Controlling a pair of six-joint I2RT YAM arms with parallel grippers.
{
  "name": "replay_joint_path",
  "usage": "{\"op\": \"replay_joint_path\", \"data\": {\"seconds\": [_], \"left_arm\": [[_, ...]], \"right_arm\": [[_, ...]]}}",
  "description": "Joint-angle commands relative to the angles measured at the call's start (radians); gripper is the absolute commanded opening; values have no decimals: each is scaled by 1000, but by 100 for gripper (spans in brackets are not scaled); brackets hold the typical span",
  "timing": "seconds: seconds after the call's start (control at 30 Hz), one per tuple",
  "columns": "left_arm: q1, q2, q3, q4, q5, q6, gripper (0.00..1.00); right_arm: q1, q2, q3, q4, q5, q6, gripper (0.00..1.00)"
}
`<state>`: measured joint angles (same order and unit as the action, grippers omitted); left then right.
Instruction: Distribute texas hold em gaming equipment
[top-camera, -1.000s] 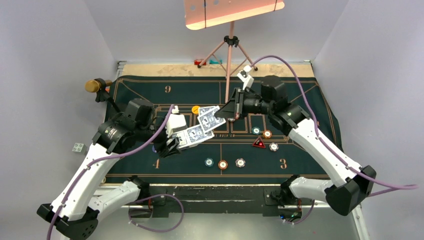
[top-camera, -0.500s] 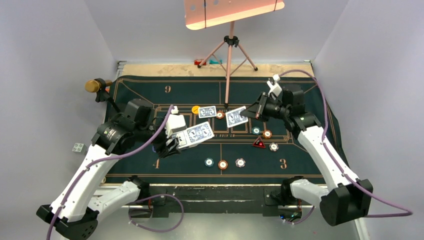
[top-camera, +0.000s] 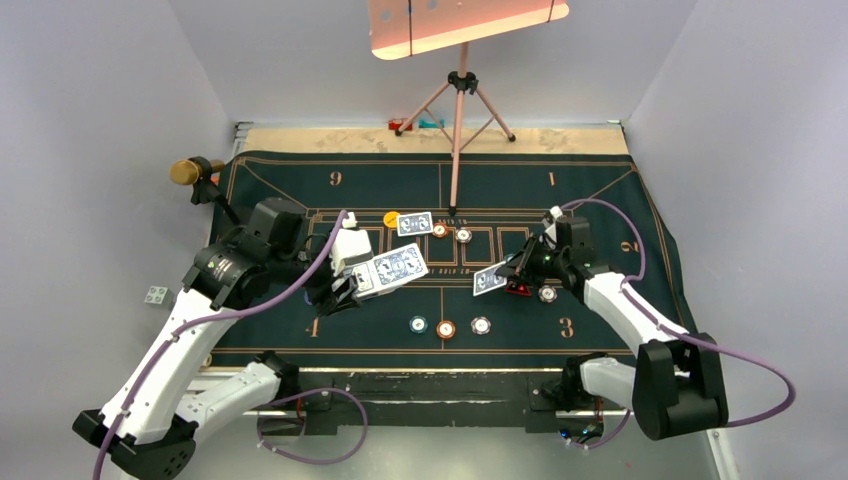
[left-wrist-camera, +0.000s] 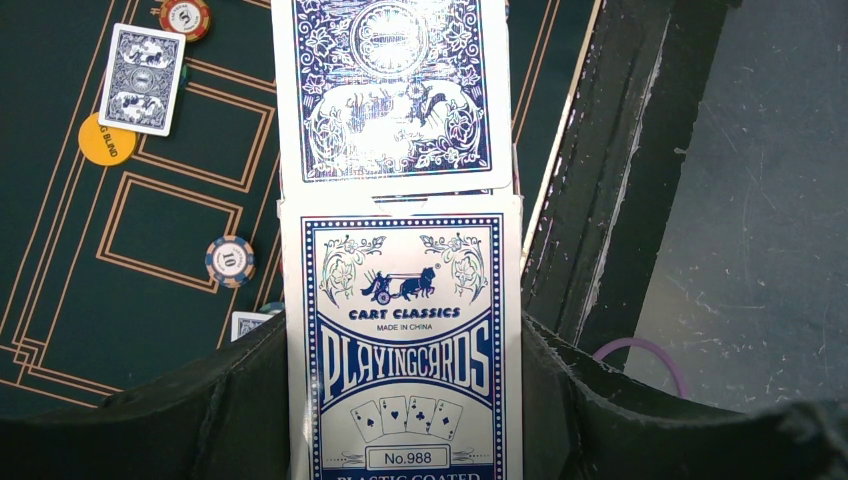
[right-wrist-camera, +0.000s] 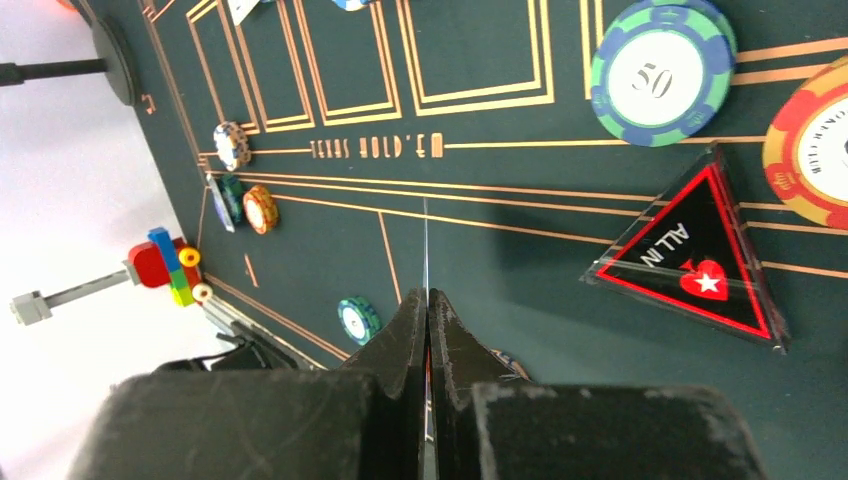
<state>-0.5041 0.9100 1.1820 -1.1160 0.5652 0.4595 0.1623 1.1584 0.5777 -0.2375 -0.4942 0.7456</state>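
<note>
Right gripper (right-wrist-camera: 427, 305) is pinching one card (top-camera: 488, 282) edge-on, just beside the red triangular marker (right-wrist-camera: 690, 250); left gripper (top-camera: 345, 287) is clamping the card box (left-wrist-camera: 405, 340).

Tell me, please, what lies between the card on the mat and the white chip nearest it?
An orange-brown chip lies between the card and the white chip, seen in the top view.

The card box (left-wrist-camera: 405, 350) reads "CART CLASSICS PLAYINGCARDS No.988"; the red triangular marker (right-wrist-camera: 695, 255) "ALL IN"; the chip (right-wrist-camera: 660, 70) beside it "50".
</note>
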Motion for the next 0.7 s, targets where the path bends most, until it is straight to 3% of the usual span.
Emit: {"op": "replay_joint_path", "data": {"seconds": [0.0, 0.13, 0.3, 0.37, 0.5, 0.67], "left_arm": [[6, -5, 41, 31, 25, 8, 0], [6, -1, 49, 27, 27, 7, 0], [6, -3, 50, 24, 27, 8, 0], [6, -2, 51, 24, 30, 9, 0], [6, 0, 55, 23, 30, 8, 0], [7, -3, 55, 18, 27, 10, 0]], "right_arm": [[-3, -29, -62, 160, 64, 32, 0], [-3, -6, -89, 178, 93, 41, 0], [-3, 3, -67, 71, 182, 15, 0], [-3, 2, -48, 15, 220, -1, 9], [-3, -4, -36, -43, 256, -17, 40], [-1, -2, -32, -112, 269, -31, 51]]}}
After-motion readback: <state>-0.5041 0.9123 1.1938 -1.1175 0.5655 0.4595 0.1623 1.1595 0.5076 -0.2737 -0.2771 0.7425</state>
